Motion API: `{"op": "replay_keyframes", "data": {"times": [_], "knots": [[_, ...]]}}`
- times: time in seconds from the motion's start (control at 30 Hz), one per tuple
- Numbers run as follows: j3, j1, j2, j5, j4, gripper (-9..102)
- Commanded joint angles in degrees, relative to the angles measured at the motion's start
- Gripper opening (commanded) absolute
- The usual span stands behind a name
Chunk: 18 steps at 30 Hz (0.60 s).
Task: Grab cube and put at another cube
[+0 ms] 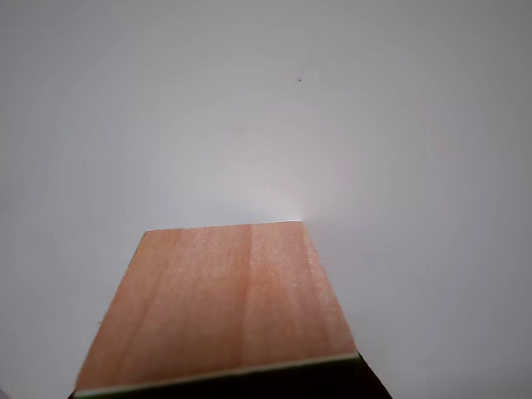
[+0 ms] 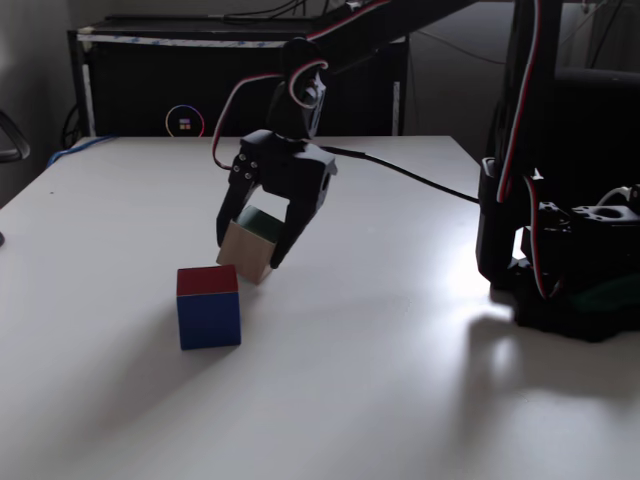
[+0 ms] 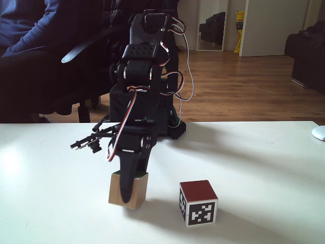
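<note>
The cube point(image 2: 246, 246) is light wood with a green top face. It sits slightly tilted, low over the white table point(image 2: 400, 380), and my gripper point(image 2: 248, 253) is shut on it from above. In the fixed view from the front, a black finger point(image 3: 128, 183) runs down the front face of the cube point(image 3: 116, 190). In the other view, one wooden face of the cube point(image 1: 220, 307) is seen close up. Another cube point(image 2: 208, 305), with a red top and blue sides, stands just beside it. Its black-and-white marker faces the front on the cube point(image 3: 198, 203).
The arm's black base point(image 2: 560, 270) and cables stand at the table's right side. A black cabinet point(image 2: 150, 90) is behind the table. A person sits in a chair point(image 3: 30, 46) beyond the far edge. A white object point(image 3: 319, 133) lies at the right edge.
</note>
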State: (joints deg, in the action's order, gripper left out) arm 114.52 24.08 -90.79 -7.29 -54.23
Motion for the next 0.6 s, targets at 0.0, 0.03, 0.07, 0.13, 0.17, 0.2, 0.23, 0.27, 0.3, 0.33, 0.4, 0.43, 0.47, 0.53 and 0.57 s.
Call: {"op": "replay_keyframes", "data": {"times": [0.0, 0.03, 0.07, 0.13, 0.17, 0.2, 0.23, 0.27, 0.3, 0.33, 0.4, 0.43, 0.47, 0.53, 0.57], "knots": [[2.29, -1.85, -5.54, 0.0, -0.44, 12], [3.34, -2.37, -7.56, -0.18, -0.44, 12], [4.22, -2.99, -9.58, -0.35, -0.53, 12], [4.92, -4.31, -12.92, -0.97, -1.76, 13], [4.92, -5.19, -14.15, -1.32, -2.55, 13], [4.57, -5.98, -15.29, -1.85, -3.43, 13], [4.13, -6.77, -16.08, -2.37, -4.31, 13], [3.6, -7.73, -16.7, -2.81, -5.1, 13], [2.9, -8.7, -17.05, -3.34, -5.98, 13], [2.2, -9.84, -17.4, -3.78, -6.77, 13], [1.14, -11.78, -17.93, -5.01, -7.91, 13], [0.53, -12.74, -18.11, -5.54, -8.61, 13], [0.18, -13.71, -18.37, -6.15, -9.14, 13], [-0.62, -15.29, -19.07, -7.38, -10.02, 13], [-0.79, -16.0, -19.51, -7.91, -10.11, 13]]}}
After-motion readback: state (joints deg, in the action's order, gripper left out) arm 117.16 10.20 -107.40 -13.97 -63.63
